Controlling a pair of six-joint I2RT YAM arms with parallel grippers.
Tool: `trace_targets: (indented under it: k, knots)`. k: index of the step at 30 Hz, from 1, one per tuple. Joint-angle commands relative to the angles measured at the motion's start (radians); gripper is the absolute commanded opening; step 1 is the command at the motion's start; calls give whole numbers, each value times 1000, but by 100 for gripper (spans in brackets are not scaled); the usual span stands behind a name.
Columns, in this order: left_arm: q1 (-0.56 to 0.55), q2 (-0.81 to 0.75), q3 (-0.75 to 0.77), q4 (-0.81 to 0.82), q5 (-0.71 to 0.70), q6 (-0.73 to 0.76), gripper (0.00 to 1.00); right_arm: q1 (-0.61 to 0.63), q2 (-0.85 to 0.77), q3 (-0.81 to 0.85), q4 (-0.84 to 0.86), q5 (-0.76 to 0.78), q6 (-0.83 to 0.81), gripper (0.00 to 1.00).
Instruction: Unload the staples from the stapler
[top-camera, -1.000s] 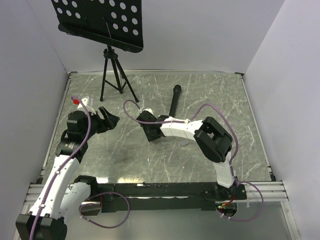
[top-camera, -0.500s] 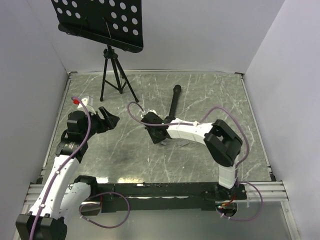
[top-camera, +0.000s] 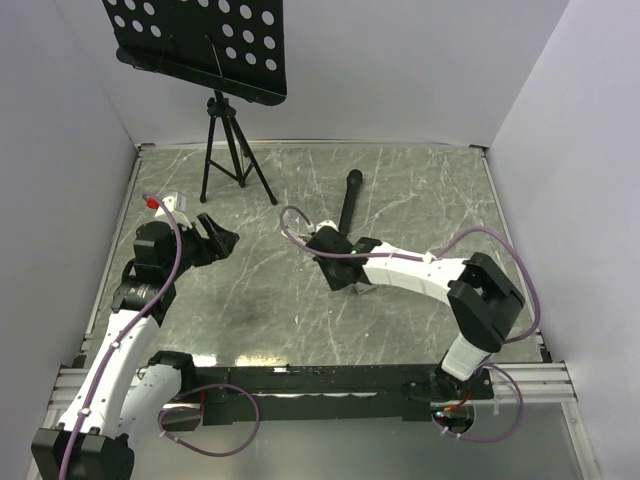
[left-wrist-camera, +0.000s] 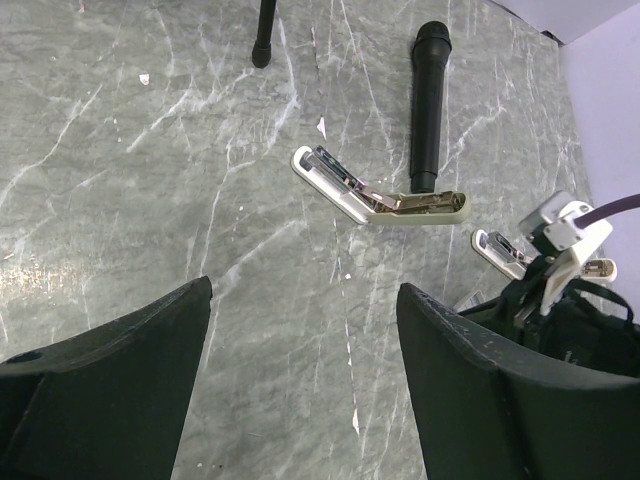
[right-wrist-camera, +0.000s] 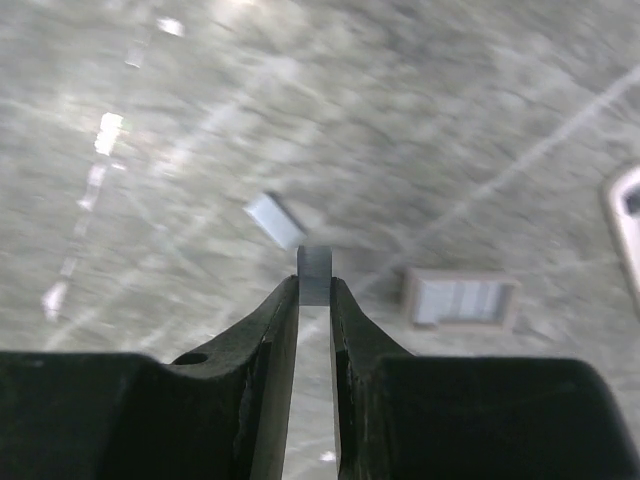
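Across the middle of the marble table (top-camera: 420, 190), the right gripper (right-wrist-camera: 314, 288) hovered low, while the left gripper (left-wrist-camera: 303, 292) hung at mid-left, fingers wide apart. The left wrist view plainly showed the microphone (left-wrist-camera: 428, 100) and, just beside it, the stapler (left-wrist-camera: 380, 197), hinged open. Whether its tray held staples I couldn't tell. Close up, the right fingers pinched a staple strip (right-wrist-camera: 315, 264), with one loose strip and a small box on the marble.

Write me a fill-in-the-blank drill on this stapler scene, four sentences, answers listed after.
1. The right gripper is ___ on a staple strip.
2. The stapler lies ___ on the table, its halves spread in a V.
3. The left gripper has its jaws wide apart and holds ___.
4. Just beyond the stapler lies a black ___.

Answers: shut; open; nothing; microphone.
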Motion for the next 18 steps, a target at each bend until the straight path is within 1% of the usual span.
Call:
trace_targets:
  k: [1,5,18]
  knots:
    - [-3,-14,43,12,-7,10,79,-52,-85,-46,-42,15,-42,23]
    - [-3,-17,42,15,-2,10,79,-95,-117,-94,-48,-33,-67,23]
    - [-3,-13,42,15,2,10,79,-198,-108,-106,-59,-74,-130,23]
